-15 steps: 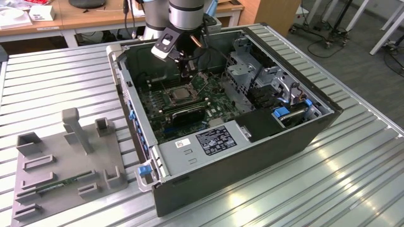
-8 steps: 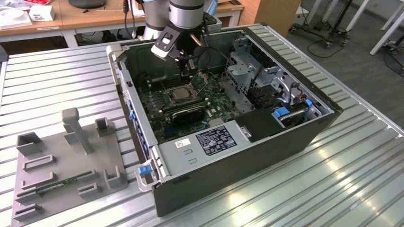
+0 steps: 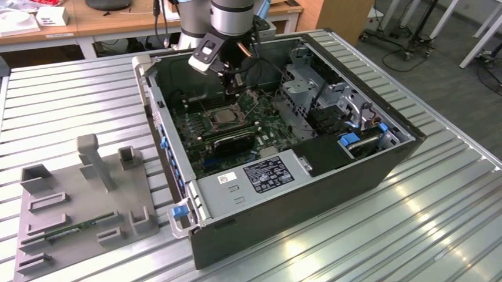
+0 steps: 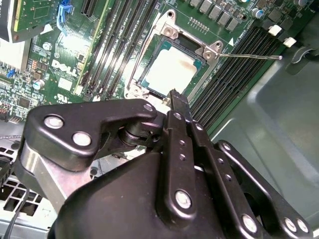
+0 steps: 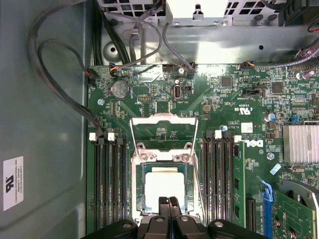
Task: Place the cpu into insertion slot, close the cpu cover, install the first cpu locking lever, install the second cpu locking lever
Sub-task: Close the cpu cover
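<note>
The cpu [image 5: 163, 186] lies flat in the insertion slot [image 5: 140, 199] on the green motherboard, its pale metal top also showing in the second wrist view [image 4: 169, 69]. The cpu cover [image 5: 163, 119] stands open, swung back from its hinge beyond the socket. A thin wire locking lever [image 4: 249, 56] sticks out free beside the socket, and another [image 5: 133, 142] runs along the other side. My gripper [image 5: 168, 201] is shut with nothing between its fingers, its tips just over the chip's near edge. In the exterior view the gripper [image 3: 230, 82] hangs inside the case above the socket [image 3: 224, 117].
Black memory slots [image 5: 112, 184] flank the socket on both sides. Black cables [image 5: 50, 74] loop along the case wall. A silver ribbed heatsink [image 3: 233, 141] sits near the socket, and a metal drive cage [image 3: 314, 94] rises toward the exterior view's right. A grey fixture tray [image 3: 79, 205] lies outside the case.
</note>
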`<state>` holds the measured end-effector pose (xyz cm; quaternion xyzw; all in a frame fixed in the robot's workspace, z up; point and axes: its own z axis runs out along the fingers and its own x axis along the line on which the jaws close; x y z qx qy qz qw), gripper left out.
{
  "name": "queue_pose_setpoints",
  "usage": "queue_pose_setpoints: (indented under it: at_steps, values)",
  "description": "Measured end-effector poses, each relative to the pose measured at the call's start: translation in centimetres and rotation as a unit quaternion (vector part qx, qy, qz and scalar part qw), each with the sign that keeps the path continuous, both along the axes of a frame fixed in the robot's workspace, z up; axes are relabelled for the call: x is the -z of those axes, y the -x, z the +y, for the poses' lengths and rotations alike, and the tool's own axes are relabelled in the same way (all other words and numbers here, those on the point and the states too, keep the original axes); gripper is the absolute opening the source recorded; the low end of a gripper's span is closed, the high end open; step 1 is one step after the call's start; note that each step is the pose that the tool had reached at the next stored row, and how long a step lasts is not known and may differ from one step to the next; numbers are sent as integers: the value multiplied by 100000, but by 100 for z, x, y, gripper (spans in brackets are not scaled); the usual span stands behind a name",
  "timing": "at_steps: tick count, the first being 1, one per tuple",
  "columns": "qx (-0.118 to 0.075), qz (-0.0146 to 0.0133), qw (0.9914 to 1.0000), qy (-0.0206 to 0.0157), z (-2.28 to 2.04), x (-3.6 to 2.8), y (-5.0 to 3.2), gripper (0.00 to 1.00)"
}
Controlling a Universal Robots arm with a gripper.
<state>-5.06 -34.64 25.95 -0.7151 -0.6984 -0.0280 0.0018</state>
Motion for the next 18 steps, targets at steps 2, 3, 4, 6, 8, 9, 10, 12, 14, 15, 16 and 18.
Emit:
queue_pose_setpoints:
  at_steps: [2, 3, 4, 6, 8, 9, 10, 12, 14, 15, 16, 18]
  values:
    - [0, -3, 100000, -4, 0, 0, -16, 11]
    - [1, -1, 100000, 0, 0, 0, -26, 11]
    - [1, 1, 100000, -1, 0, 0, -37, 11]
    - [3, -4, 100000, -6, 0, 1, -63, 11]
    - [0, -4, 100000, -6, 0, 0, -88, 11]
    - [4, -2, 100000, -3, 0, 0, -101, 11]
    - [5, -2, 100000, -4, 0, 0, -115, 11]
    - [0, -4, 100000, -7, 0, 1, -147, 11]
    - [0, -4, 100000, -9, 0, 1, -181, 11]
    - [0, -3, 100000, -5, 0, 0, -197, 11]
    - [2, -1, 100000, -4, 0, 0, -213, 11]
    - [3, -2, 100000, -4, 0, 0, -247, 11]
